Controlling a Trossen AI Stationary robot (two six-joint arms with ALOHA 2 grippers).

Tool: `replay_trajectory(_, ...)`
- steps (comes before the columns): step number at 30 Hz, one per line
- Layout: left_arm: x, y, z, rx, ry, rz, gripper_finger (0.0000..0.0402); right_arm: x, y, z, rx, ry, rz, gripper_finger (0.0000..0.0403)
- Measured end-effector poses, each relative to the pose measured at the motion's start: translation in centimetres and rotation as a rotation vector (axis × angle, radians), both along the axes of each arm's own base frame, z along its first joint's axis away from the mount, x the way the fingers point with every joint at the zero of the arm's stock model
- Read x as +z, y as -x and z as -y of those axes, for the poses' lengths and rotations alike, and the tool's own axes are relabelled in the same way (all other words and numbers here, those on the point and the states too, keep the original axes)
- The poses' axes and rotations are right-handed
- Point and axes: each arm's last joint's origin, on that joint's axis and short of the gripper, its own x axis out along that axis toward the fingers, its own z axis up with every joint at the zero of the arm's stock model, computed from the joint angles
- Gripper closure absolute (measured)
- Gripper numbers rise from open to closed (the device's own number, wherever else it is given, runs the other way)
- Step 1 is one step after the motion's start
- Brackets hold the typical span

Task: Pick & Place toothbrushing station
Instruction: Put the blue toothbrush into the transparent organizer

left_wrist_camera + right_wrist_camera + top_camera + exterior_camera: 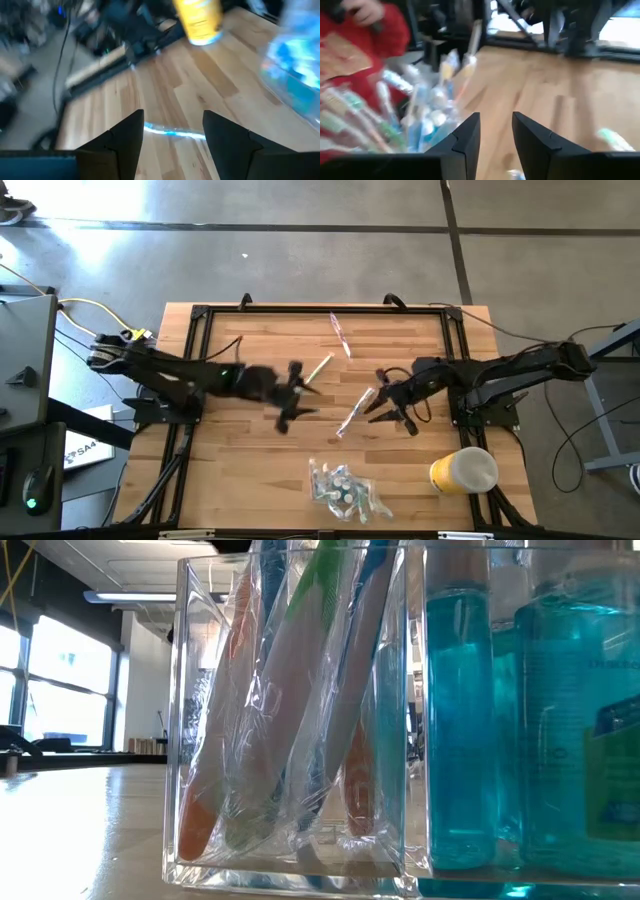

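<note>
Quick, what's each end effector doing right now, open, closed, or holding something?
Left end effector: open, holding nothing, over a wrapped toothbrush lying on the table.
Right end effector: open with a narrow gap, holding nothing.

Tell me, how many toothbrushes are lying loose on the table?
3: one near the far edge, one by the left pincer, one by the right pincer. Others stand in the clear box.

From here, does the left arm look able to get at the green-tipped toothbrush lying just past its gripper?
Probably yes. The left gripper stands open right beside the green-tipped toothbrush, with only bare wood between them; the right gripper sits farther off, by another wrapped toothbrush.
</note>
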Motion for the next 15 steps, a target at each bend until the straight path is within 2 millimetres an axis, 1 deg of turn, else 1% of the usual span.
replay_trajectory(4, -2.0, -2.8, -3.7, 0.04, 0.232, -0.011, 0.0203, 1.3, 1.1, 0.4, -0.098, 0.022, 0.06, 0.0298)
replay_trajectory(7, -3.4, -4.5, -5.2, -0.019, 0.347, -0.011, 0.0203, 2.2, 2.1, 0.6, -0.161, 0.032, 0.089, 0.0298)
replay_trajectory(10, -4.6, -6.1, -5.7, -0.036, 0.406, -0.028, 0.0203, 2.8, 3.3, 0.8, -0.205, 0.003, 0.081, 0.0298)
replay_trajectory(12, -5.3, -7.3, -5.7, -0.03, 0.41, -0.05, 0.0203, 3.1, 3.9, 0.9, -0.211, -0.025, 0.073, 0.0298)
replay_trajectory(15, -5.6, -9.1, -5.7, -0.022, 0.413, -0.066, 0.0203, 3.2, 4.8, 0.5, -0.174, -0.056, 0.041, 0.0298)
